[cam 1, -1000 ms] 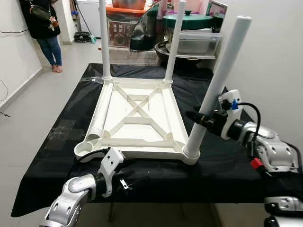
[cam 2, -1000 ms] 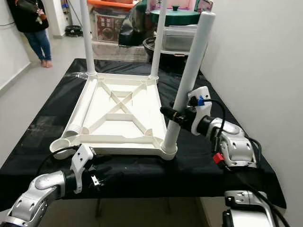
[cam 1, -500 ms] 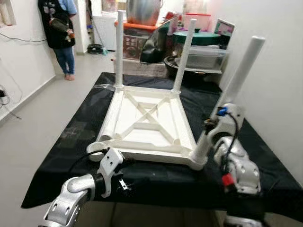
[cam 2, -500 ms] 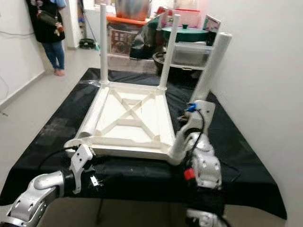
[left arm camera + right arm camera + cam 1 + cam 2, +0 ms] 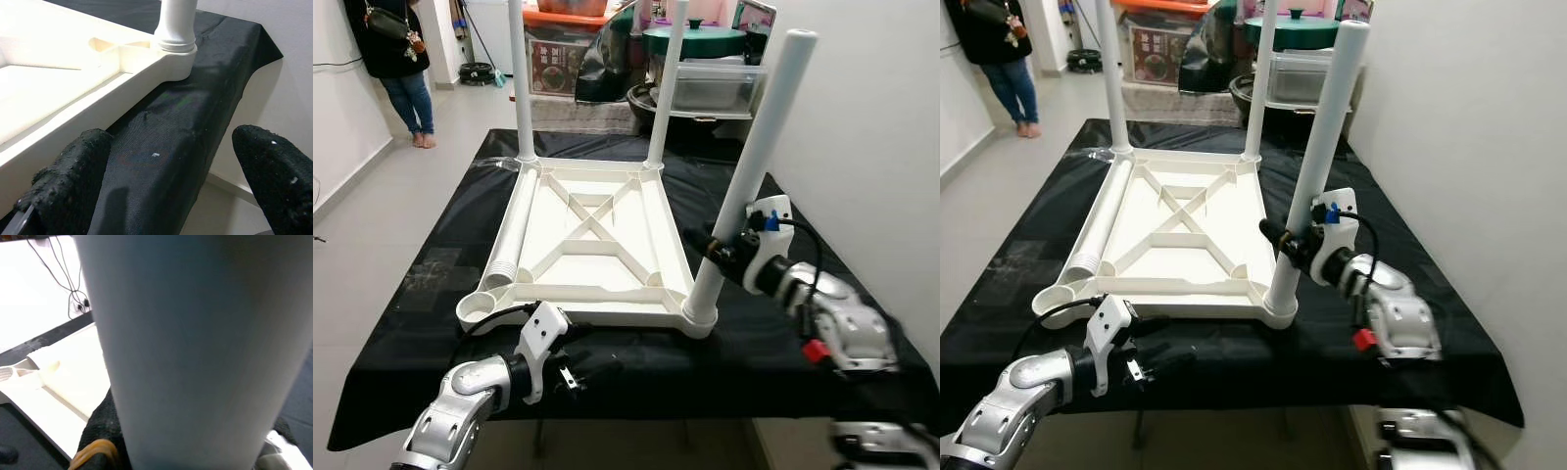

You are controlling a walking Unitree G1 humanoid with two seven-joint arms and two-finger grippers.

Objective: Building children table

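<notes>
A white moulded-plastic tabletop (image 5: 592, 245) is laid upside down on a work table (image 5: 431, 284) draped in matte black cloth, its underside ribbed with a raised X-shaped brace. Two smooth round white legs (image 5: 519, 78) are stood upright in the far corner sockets. A third tubular leg (image 5: 749, 176), leaning slightly, is seated in the near right corner socket, and an open round socket (image 5: 480, 308) is seen at the near left corner. A ribbed white tube (image 5: 509, 230) is laid along the tabletop's left rail.

The right gripper (image 5: 715, 247) is clamped on the third leg partway up, its black fingers wrapped around the tube. The left gripper (image 5: 166, 181) is held at the near edge of the cloth just below the tabletop rim, its coarse, fuzzy black fingers (image 5: 73, 171) spread apart with nothing between them.

A pale tiled floor (image 5: 372, 196) is seen to the left, where a person (image 5: 396, 59) in jeans is standing. Clear storage bins (image 5: 715, 83) and a green lid (image 5: 695, 39) are stacked behind the table, against a plain white wall (image 5: 862, 127).
</notes>
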